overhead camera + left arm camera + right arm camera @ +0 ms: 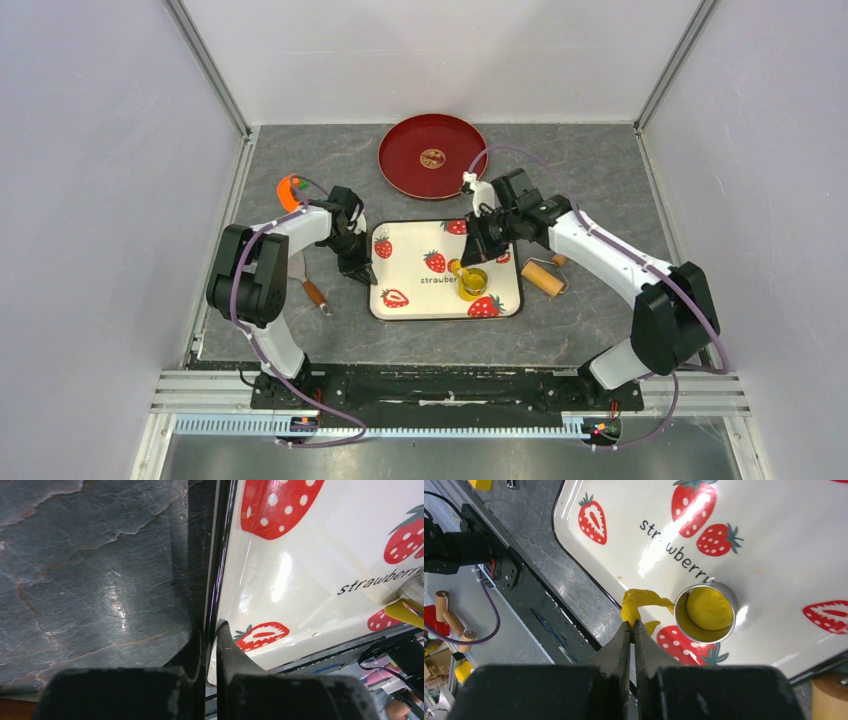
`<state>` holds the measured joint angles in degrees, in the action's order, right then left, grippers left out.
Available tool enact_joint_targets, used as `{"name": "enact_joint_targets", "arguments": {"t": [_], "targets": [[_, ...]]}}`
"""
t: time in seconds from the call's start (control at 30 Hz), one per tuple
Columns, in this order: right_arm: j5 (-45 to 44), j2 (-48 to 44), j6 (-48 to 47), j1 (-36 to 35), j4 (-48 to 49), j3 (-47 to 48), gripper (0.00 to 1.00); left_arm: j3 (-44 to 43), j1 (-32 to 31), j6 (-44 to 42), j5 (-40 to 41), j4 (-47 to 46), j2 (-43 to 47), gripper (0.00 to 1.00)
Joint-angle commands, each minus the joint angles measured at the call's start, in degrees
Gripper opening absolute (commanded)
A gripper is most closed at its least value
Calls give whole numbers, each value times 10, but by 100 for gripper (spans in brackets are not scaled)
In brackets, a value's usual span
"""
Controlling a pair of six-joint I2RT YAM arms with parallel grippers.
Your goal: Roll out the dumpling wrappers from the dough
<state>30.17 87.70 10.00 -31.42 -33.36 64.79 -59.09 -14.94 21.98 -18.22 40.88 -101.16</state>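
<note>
A round yellow dough disc, the dumpling wrapper (710, 609), lies inside a metal ring cutter (729, 592) on the strawberry-print tray (774, 540). My right gripper (631, 626) is shut on an irregular yellow dough scrap (636, 602) that hangs down toward the ring. From above, the right gripper (464, 259) is just behind the ring (472, 284). My left gripper (210, 630) is shut on the tray's left rim (218, 570), one finger outside and one inside; it also shows from above (364, 274).
A red plate (405, 160) sits behind the tray (410, 245). A wooden rolling pin (545, 277) lies right of the tray and shows in the right wrist view (830, 696). A wooden-handled tool (310, 288) and an orange object (289, 192) lie left.
</note>
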Motion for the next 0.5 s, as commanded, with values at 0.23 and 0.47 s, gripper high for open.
{"name": "enact_joint_targets", "arguments": {"t": [0.23,0.47], "targets": [[-50,-76,-21,95,-63,54,6,5,-16,-41,51,-11,-29,2],[-49,-54,-39,145,-85,120,6,4,-17,-42,53,-9,-29,2]]}}
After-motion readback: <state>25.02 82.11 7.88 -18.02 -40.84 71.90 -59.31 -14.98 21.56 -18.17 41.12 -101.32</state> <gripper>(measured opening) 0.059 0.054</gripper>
